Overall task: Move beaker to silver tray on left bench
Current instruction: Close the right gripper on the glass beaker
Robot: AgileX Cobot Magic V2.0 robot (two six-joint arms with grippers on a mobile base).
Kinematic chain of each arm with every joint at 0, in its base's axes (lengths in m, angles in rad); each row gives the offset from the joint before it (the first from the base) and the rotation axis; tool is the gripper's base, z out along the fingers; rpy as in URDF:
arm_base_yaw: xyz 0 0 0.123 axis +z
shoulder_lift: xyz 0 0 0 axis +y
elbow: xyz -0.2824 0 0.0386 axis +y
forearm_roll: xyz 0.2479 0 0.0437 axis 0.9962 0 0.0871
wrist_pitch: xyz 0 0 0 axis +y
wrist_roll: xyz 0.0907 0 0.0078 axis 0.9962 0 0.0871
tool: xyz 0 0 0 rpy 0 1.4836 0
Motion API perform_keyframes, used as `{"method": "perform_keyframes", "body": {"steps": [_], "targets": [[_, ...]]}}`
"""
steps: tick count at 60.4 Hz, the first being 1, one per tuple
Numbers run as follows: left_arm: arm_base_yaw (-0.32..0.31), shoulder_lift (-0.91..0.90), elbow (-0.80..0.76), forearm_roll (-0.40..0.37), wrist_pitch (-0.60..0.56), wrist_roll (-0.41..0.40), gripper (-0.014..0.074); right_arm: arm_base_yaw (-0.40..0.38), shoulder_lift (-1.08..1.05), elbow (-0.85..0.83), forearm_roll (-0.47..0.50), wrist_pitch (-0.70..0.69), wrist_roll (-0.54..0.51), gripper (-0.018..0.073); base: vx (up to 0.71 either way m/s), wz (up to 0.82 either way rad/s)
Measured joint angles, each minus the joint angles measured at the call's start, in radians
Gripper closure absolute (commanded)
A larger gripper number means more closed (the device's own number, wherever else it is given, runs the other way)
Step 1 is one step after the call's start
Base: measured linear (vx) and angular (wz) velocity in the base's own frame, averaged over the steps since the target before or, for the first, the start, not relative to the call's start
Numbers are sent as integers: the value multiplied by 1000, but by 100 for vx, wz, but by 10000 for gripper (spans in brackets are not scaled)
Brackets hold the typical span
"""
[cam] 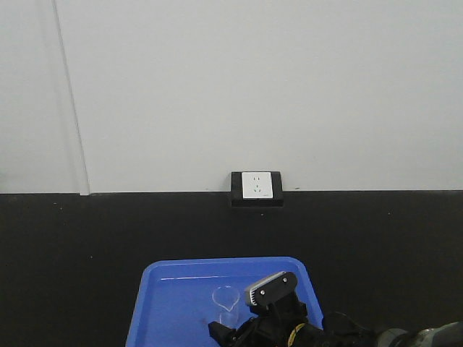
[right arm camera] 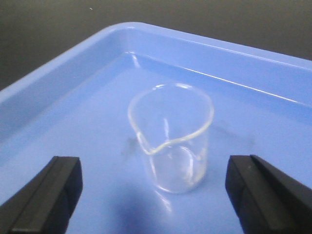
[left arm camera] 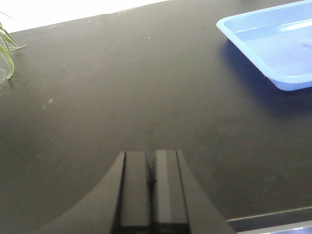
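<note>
I see the beaker (right arm camera: 170,139) standing up straight on the floor of the blue plastic tray (right arm camera: 73,58). Its mouth faces up, and its little pouring lip points toward my right wrist camera. The glass is clear and I can see the blue floor through it. The tray's low walls rise behind it and to its left, and the beaker stands apart from them.

My right gripper (right arm camera: 152,163) is spread wide. One black finger (right arm camera: 53,190) is on the left of the beaker and the other is on the right. Neither one touches the glass, and the gripper has hold of nothing. The beaker sits in the gap between them, a bit farther out than the tips.

In the front view, the blue tray lies on the black bench top (cam: 72,246). My right arm (cam: 304,325) comes in from the lower right and hides the near right part of the tray. The beaker shows just left of the arm's end. Behind the bench is a white wall (cam: 253,87). A white wall socket (cam: 256,186) in a black frame sits where the wall meets the bench, well apart from the tray.

My left gripper (left arm camera: 150,187) has its two fingers pressed together with nothing between them. It is over bare black bench top. One corner of the blue tray shows at the top right of that view, well apart from it. Some thin green leaves (left arm camera: 7,53) poke in at the far left edge
</note>
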Motion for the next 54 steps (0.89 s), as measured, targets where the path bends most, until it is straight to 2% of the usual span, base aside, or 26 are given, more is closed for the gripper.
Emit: {"method": "perform_keyframes", "body": {"steps": [9, 30, 37, 45, 54], "targets": [[0, 0, 0, 0, 0, 0, 595, 0, 56, -25, 34, -46, 2, -41, 0, 0], [0, 0, 0, 0, 0, 0, 595, 4, 155, -160, 39, -51, 15, -29, 0, 0], [0, 0, 0, 0, 0, 0, 595, 4, 179, -191, 40, -48, 29, 15, 0, 0], [0, 0, 0, 0, 0, 0, 595, 4, 187, -202, 40, -44, 32, 221, 0, 0], [0, 0, 0, 0, 0, 0, 595, 4, 187, -204, 42, -45, 36, 573, 0, 0]]}}
